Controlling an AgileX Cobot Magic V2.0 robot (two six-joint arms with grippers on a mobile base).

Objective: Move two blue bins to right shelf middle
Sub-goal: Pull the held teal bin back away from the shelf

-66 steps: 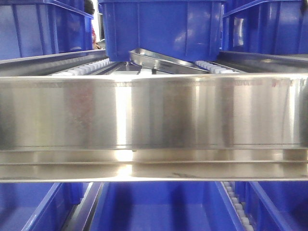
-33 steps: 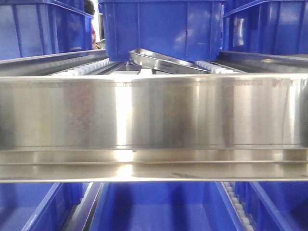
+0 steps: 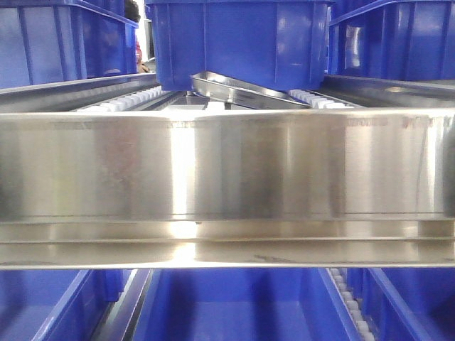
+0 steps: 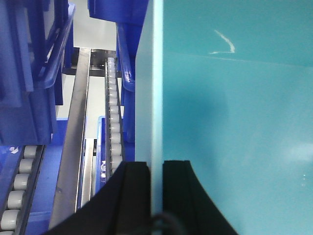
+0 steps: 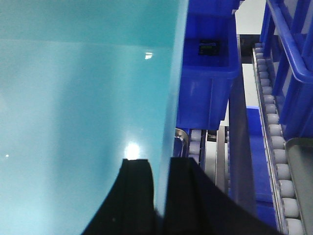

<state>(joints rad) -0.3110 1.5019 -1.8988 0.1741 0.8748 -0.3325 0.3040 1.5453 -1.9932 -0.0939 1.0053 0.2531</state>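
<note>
A pale light-blue bin (image 4: pixel 234 122) fills the right side of the left wrist view. My left gripper (image 4: pixel 156 164) is shut on its thin side wall, one black finger (image 4: pixel 134 191) outside and one inside. In the right wrist view a pale blue bin (image 5: pixel 73 98) fills the left side, and my right gripper (image 5: pixel 160 161) is shut on its wall in the same way. The right shelf middle shows in the front view as a wide brushed-steel rail (image 3: pixel 227 167) across the frame. Neither the bins nor the grippers show in that view.
Dark royal-blue crates (image 3: pixel 242 42) stand on the roller tier behind the rail, with a tilted steel tray (image 3: pixel 242 89) in front of them. More dark blue crates (image 3: pixel 234 305) sit below. Roller tracks (image 4: pixel 113 117) (image 5: pixel 274 142) and a dark blue crate (image 5: pixel 208 63) flank the held bin.
</note>
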